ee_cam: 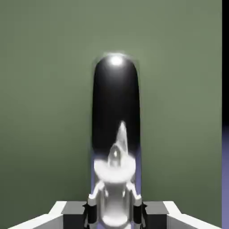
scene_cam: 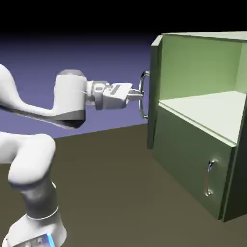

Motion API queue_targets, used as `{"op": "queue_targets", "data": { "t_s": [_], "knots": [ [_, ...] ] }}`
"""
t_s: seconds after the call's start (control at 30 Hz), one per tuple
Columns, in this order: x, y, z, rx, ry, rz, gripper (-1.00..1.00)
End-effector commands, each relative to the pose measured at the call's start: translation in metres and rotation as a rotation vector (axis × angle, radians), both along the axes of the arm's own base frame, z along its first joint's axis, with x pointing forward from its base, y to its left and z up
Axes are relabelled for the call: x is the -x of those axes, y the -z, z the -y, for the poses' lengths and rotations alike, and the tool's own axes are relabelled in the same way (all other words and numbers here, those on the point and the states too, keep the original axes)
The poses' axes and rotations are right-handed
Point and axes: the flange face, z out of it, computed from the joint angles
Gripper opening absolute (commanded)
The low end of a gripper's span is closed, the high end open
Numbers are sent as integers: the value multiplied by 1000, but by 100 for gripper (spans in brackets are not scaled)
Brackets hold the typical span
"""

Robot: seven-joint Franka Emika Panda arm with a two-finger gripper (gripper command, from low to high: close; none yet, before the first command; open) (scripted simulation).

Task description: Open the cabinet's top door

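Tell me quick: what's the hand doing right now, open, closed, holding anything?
Hand: closed on the top door's handle; the top door is swung about half open, edge-on in the exterior view.

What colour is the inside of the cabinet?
Pale green, lighter than the olive outside of the cabinet; it shows best in the exterior view.

We see two views. The exterior view stands off to the side, taking in the arm (scene_cam: 43,144) at left and the cabinet (scene_cam: 198,130) at right from a moderate distance. The hand view looks along the gripper (ee_cam: 115,210), very close to the top door (ee_cam: 44,112) and its handle (ee_cam: 116,107), which both views share.
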Motion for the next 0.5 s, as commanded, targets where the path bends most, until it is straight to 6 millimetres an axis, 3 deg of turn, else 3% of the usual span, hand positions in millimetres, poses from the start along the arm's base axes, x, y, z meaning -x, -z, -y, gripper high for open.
{"op": "queue_targets", "data": {
  "t_s": [0.0,0.23,0.47],
  "knots": [
    [2,0,-3,-3,9,0,-100],
    [23,0,-30,-3,76,0,-100],
    [51,0,-71,-3,174,0,-100]
  ]
}}
